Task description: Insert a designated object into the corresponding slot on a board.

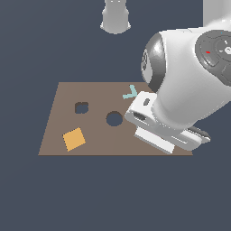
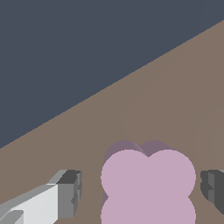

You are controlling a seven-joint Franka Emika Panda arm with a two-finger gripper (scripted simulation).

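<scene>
The lilac-pink block (image 2: 148,183) lies flat on the brown board (image 2: 175,100) in the wrist view. My gripper (image 2: 141,189) is open and low over it, one finger (image 2: 68,192) on each side, with a small gap to the block on both sides. In the exterior view the arm's white hand (image 1: 158,128) sits over the board's (image 1: 58,126) right part and hides the block and the fingers. The slot (image 1: 81,108), a small dark wavy-edged hole, is far off toward the exterior view's left.
A round dark hole (image 1: 114,118) lies between the slot and the hand. An orange square tile (image 1: 74,138) rests on the board's near left corner. A small teal Y-shaped piece (image 1: 130,93) lies just behind the hand. The robot base (image 1: 116,18) stands beyond the board.
</scene>
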